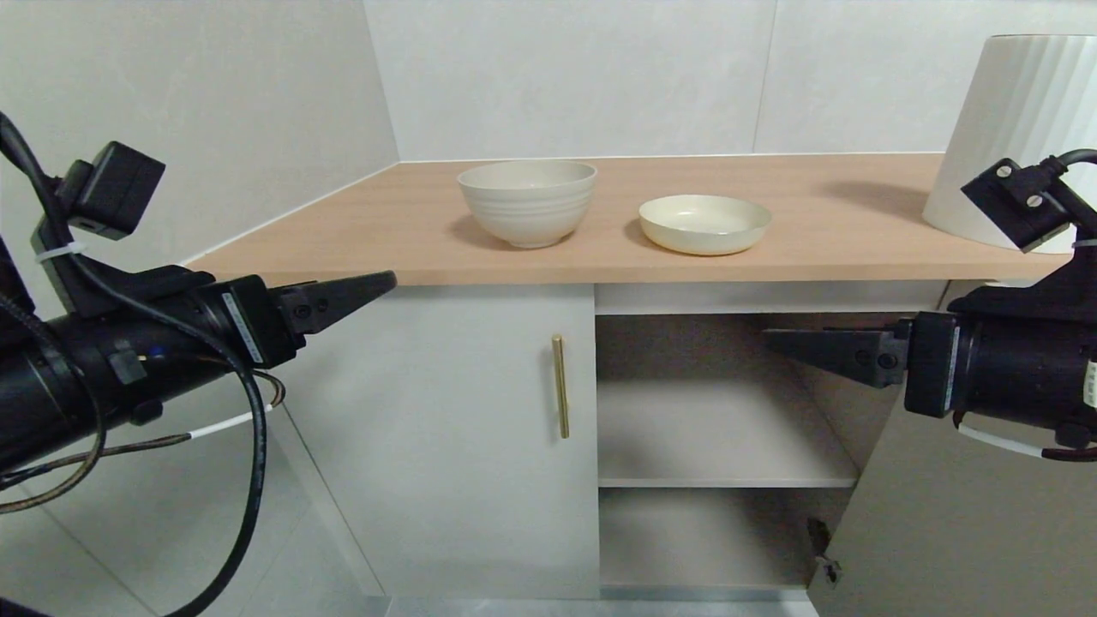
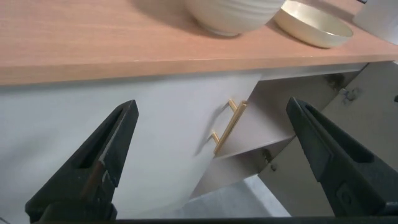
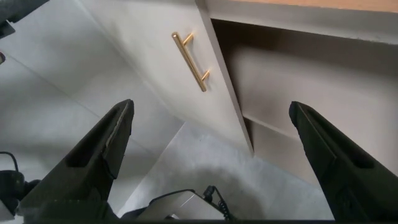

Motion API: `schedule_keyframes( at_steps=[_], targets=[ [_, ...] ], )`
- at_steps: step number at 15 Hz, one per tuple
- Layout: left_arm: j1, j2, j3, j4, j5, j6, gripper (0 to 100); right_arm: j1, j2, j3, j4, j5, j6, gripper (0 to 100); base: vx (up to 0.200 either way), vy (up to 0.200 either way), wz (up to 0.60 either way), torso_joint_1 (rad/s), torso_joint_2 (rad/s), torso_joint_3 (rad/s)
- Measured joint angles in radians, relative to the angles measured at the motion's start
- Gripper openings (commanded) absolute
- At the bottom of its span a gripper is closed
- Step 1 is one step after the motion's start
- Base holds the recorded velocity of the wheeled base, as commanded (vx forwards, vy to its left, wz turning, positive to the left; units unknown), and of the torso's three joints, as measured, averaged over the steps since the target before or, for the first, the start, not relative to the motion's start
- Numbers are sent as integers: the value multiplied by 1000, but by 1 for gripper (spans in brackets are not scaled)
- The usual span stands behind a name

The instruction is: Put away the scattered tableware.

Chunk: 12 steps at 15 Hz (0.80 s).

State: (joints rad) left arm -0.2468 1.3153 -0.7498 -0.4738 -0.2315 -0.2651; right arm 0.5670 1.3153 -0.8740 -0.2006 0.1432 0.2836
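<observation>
A deep ribbed cream bowl (image 1: 527,202) (image 2: 231,15) stands on the wooden countertop (image 1: 411,231), with a shallow cream dish (image 1: 704,224) (image 2: 313,23) to its right. My left gripper (image 1: 377,283) (image 2: 211,152) hangs open in front of the closed left cabinet door (image 1: 446,428), just below the counter edge and left of the bowl. My right gripper (image 1: 776,341) (image 3: 211,158) is open at the mouth of the open right cabinet compartment (image 1: 711,428), below the dish. Neither holds anything.
A gold bar handle (image 1: 559,386) (image 2: 227,127) (image 3: 189,61) is on the closed door. The open compartment has a middle shelf (image 1: 720,467), and its door (image 1: 943,514) swings out at right. A white ribbed container (image 1: 1016,137) stands at the counter's right end. Walls enclose the corner.
</observation>
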Motion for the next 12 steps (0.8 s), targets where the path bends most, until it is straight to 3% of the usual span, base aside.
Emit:
schedule_keyframes(
  at_steps=[5,12],
  targets=[
    [-2,8,0,2,-1,0,100,1,0,3,1,1,0,100,0,0,0,65,-235,-232],
    [-5,69,-11,-5,-2,0,100,-2,29,1,-14,0,0,100,0,0,0,149,-493,-305]
  ],
)
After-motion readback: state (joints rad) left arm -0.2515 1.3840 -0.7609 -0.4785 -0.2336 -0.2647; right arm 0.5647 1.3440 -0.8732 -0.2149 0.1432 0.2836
